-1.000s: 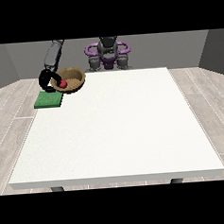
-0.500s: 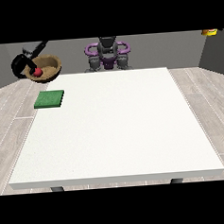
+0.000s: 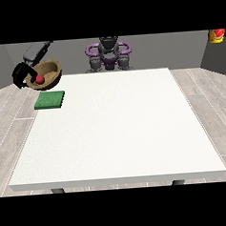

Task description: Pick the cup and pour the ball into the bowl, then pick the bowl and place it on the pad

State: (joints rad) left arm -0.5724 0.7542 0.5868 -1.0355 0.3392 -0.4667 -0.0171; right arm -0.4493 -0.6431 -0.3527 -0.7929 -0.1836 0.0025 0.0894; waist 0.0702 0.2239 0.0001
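Note:
A brown bowl point(image 3: 49, 72) with a red ball point(image 3: 39, 79) inside hangs tilted in the air beyond the table's back left corner. The black hand at the view's left point(image 3: 20, 76) is curled round the bowl's left rim. The green pad point(image 3: 50, 99) lies flat on the table's back left part, just below and in front of the bowl, with nothing on it. A small yellow and red thing point(image 3: 216, 35), perhaps the cup, shows at the far upper right, off the table. The other hand is almost out of sight.
The white table point(image 3: 116, 129) fills the middle of the view. The robot's grey and purple body point(image 3: 109, 53) stands behind its far edge. Grey plank floor surrounds the table.
The bowl, held over the pad a second ago, swung out to the left and up, then came back slightly right and down. The yellow thing appeared at the upper right.

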